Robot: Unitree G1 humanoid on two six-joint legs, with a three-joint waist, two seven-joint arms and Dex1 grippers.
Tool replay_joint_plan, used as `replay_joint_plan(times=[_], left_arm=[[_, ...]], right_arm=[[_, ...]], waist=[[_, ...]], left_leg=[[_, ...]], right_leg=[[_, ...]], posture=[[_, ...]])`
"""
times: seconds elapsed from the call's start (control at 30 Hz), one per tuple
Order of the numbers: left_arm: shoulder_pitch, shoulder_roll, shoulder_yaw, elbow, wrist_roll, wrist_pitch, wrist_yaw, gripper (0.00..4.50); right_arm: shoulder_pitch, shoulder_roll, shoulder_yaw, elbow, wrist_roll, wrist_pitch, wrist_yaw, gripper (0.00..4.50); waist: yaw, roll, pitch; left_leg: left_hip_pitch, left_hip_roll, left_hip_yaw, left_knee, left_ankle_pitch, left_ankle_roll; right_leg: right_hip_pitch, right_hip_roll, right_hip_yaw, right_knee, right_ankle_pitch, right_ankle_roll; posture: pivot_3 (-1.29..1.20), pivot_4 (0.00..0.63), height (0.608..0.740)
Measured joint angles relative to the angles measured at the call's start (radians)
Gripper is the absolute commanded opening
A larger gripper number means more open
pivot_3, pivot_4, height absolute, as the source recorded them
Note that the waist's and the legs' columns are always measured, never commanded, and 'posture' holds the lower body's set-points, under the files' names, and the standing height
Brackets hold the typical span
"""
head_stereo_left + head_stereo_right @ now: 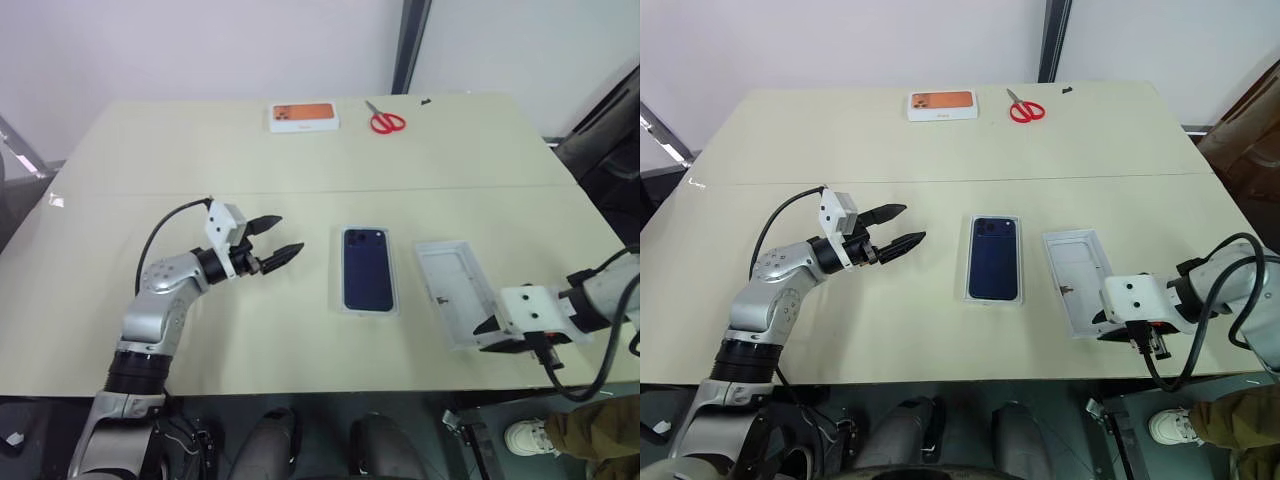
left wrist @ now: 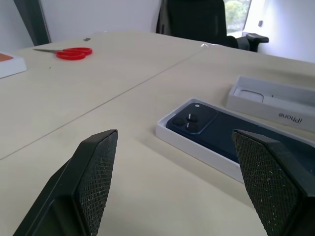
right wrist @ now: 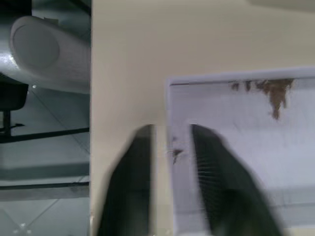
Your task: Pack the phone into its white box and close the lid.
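**Phone in tray, lid lying open beside it**

The right gripper (image 3: 170, 147) straddled the near rim of the lid (image 1: 452, 285) with a narrow gap between its fingers, not clamping it. The lid lay face-up, just right of the white box (image 1: 368, 310), which held the phone (image 1: 367, 268). The left gripper (image 1: 278, 238) hovered wide apart, empty, left of the box.

A phone (image 1: 367, 269) is lying in a white box (image 1: 343, 300) mid-counter (image 1: 200, 160). The lid (image 1: 452, 290) is lying just right, inside up. The left end effector (image 1: 277, 240) is hovering open.
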Motion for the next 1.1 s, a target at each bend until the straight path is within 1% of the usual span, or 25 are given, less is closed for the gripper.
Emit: replay_joint_plan(times=[0.07, 0.1, 0.13, 0.2, 0.3, 0.37, 0.5, 0.57, 0.67, 0.73, 0.93, 1.1], left_arm=[[0.000, 0.000, 0.000, 0.000, 0.000, 0.000, 0.000, 3.93], [0.000, 0.000, 0.000, 0.000, 0.000, 0.000, 0.000, 3.93], [0.000, 0.000, 0.000, 0.000, 0.000, 0.000, 0.001, 3.93], [0.001, -0.002, 0.000, 0.001, 0.001, 0.001, 0.002, 3.93], [-0.001, -0.010, -0.006, -0.003, 0.001, 0.003, 0.008, 3.93], [0.001, -0.014, -0.007, -0.010, 0.001, 0.005, 0.013, 3.93], [0.020, -0.015, -0.007, -0.024, 0.001, 0.008, 0.028, 3.93], [0.026, -0.018, -0.008, -0.030, 0.001, 0.009, 0.030, 3.93], [0.027, -0.020, -0.008, -0.031, 0.001, 0.009, 0.034, 3.93], [0.027, -0.021, -0.008, -0.031, 0.001, 0.009, 0.040, 3.93], [0.027, -0.021, -0.008, -0.031, 0.001, 0.016, 0.046, 3.93], [0.027, -0.026, -0.008, -0.031, 0.001, 0.016, 0.049, 3.93]], right_arm=[[-0.008, -0.016, -0.006, -0.007, 0.013, 0.032, 0.000, 4.03], [-0.012, -0.020, -0.007, -0.011, 0.020, 0.044, 0.000, 4.48], [-0.031, -0.020, -0.004, -0.010, 0.029, 0.068, -0.005, 4.48], [-0.153, 0.023, 0.014, -0.003, 0.050, 0.199, -0.062, 4.48], [-0.383, 0.145, 0.024, 0.005, 0.102, 0.513, -0.213, 4.48], [-0.463, 0.212, 0.032, 0.003, 0.125, 0.735, -0.312, 4.48], [-0.496, 0.349, 0.048, -0.014, 0.146, 1.124, -0.495, 4.48], [-0.490, 0.388, 0.050, -0.055, 0.154, 1.245, -0.569, 4.48], [-0.454, 0.415, 0.045, -0.151, 0.164, 1.363, -0.653, 4.48], [-0.402, 0.444, 0.031, -0.186, 0.183, 1.400, -0.710, 4.48], [-0.344, 0.459, -0.021, -0.235, 0.266, 1.407, -0.832, 4.48], [-0.278, 0.490, -0.053, -0.281, 0.369, 1.407, -0.975, 4.48]], waist=[[0.002, 0.000, 0.000], [0.004, 0.000, 0.000], [0.005, 0.000, 0.000], [0.000, 0.000, 0.000], [-0.005, 0.000, 0.000], [0.000, -0.001, 0.000], [0.014, -0.001, 0.000], [0.014, -0.001, 0.000], [0.013, -0.001, 0.000], [0.011, -0.001, 0.000], [0.009, -0.001, 0.000], [0.009, -0.001, 0.000]], left_leg=[[0.000, 0.000, 0.000, 0.000, 0.000, 0.000], [0.000, 0.000, 0.000, 0.000, 0.000, 0.000], [0.000, 0.000, 0.000, 0.000, 0.000, 0.000], [0.000, 0.000, 0.001, 0.001, 0.000, 0.000], [0.000, 0.000, 0.000, -0.001, 0.000, 0.000], [-0.001, 0.001, -0.001, -0.001, 0.002, -0.003], [-0.002, -0.001, 0.000, -0.001, 0.002, -0.004], [-0.002, -0.002, 0.000, -0.001, 0.001, -0.001], [-0.002, -0.001, -0.001, 0.000, 0.000, 0.000], [-0.002, -0.002, 0.000, -0.001, 0.000, 0.000], [-0.002, -0.001, 0.000, -0.001, 0.000, 0.000], [-0.002, -0.001, 0.000, -0.001, 0.000, 0.000]], right_leg=[[0.000, 0.000, 0.000, 0.000, 0.000, 0.000], [0.000, 0.000, 0.000, 0.000, 0.000, 0.000], [0.000, 0.000, 0.000, 0.000, 0.000, 0.000], [0.000, 0.000, 0.001, 0.000, 0.000, 0.000], [0.000, 0.000, 0.000, 0.000, 0.000, 0.000], [-0.001, 0.000, -0.001, -0.001, 0.000, 0.000], [-0.002, -0.001, 0.000, -0.002, 0.000, 0.000], [-0.002, -0.002, 0.000, -0.001, 0.000, 0.000], [-0.002, -0.002, 0.000, 0.000, 0.000, 0.000], [-0.002, -0.002, 0.000, 0.000, 0.000, 0.000], [-0.002, -0.001, 0.000, 0.000, 0.000, 0.000], [-0.002, -0.001, 0.000, 0.000, 0.000, 0.000]], posture=[[0.00, 0.150, 0.734], [0.00, 0.150, 0.734], [0.00, 0.150, 0.734], [0.00, 0.150, 0.734], [0.00, 0.150, 0.734], [0.00, 0.150, 0.734], [0.00, 0.150, 0.734], [0.00, 0.150, 0.734], [0.00, 0.150, 0.734], [0.00, 0.150, 0.734], [0.00, 0.150, 0.734], [0.00, 0.150, 0.734]])
